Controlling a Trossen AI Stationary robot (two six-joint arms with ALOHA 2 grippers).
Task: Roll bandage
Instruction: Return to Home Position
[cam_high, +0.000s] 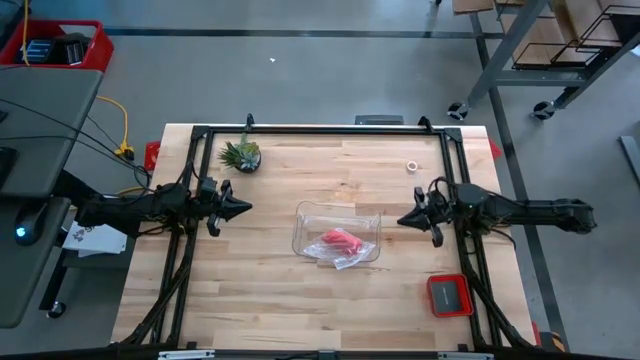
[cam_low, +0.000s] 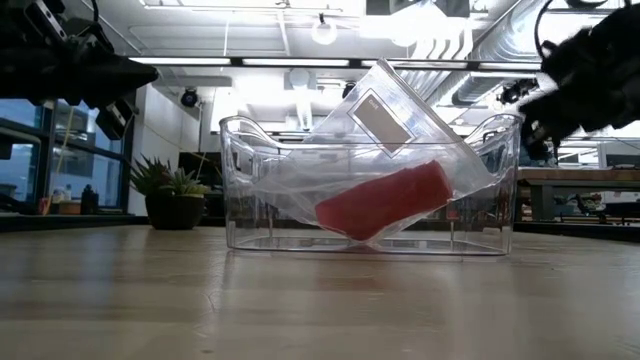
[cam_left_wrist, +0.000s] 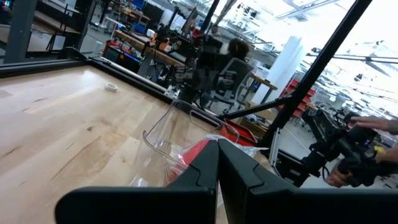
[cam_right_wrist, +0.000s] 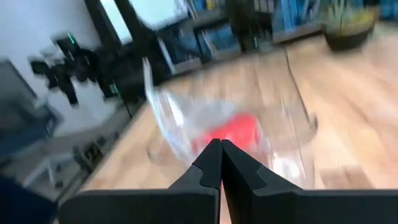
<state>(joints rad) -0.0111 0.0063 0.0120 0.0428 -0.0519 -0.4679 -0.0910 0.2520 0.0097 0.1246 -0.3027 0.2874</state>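
The red bandage (cam_high: 338, 241) lies inside a clear crinkly plastic bag (cam_high: 345, 254), which sits in a clear plastic bin (cam_high: 305, 215) at the table's middle. In the low view the bandage (cam_low: 385, 200) leans tilted in the bag within the bin (cam_low: 240, 180). My left gripper (cam_high: 245, 207) is shut and empty, above the table left of the bin. My right gripper (cam_high: 402, 220) is shut and empty, right of the bin. Both wrist views show shut fingertips, the left (cam_left_wrist: 217, 163) and the right (cam_right_wrist: 221, 163), aimed at the bin.
A small potted plant (cam_high: 241, 155) stands at the far left. A small white ring (cam_high: 411, 166) lies at the far right. A red square tray with a dark centre (cam_high: 449, 295) sits near the front right. A dark frame edges the table.
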